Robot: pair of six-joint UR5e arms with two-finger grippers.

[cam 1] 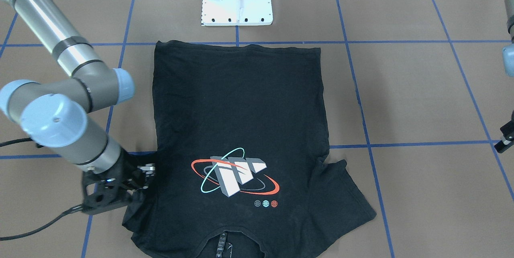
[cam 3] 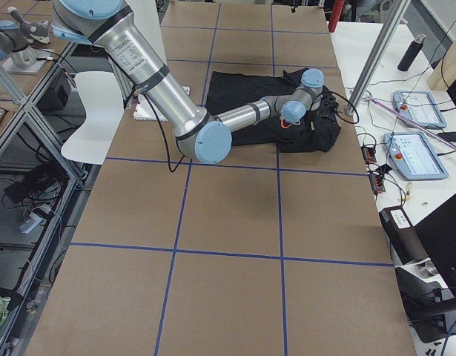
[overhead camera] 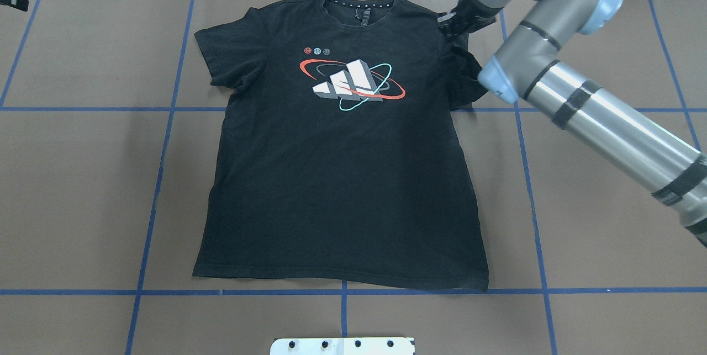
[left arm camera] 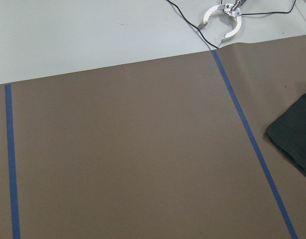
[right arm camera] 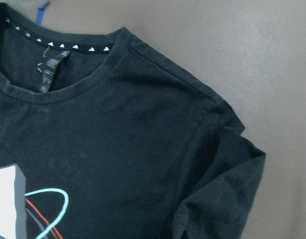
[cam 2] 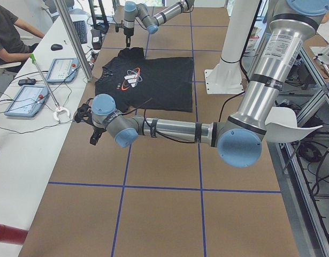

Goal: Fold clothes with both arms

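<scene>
While flat, T-shirt (cam 1: 241, 109) near right hand (cam 1: 145, 171)

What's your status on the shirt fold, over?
Right pincer at sleeve of T-shirt, grip unclear. Left pincer off the cloth, state unclear. T-shirt mostly flat, logo up, unfolded. Nothing lying on it.

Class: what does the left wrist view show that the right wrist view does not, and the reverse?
Only the left wrist view: a white bench and a white ring-shaped part with its cable. Only the right wrist view: the collar, neck label, a sleeve and part of the logo. Both: the black shirt on the brown table.
</scene>
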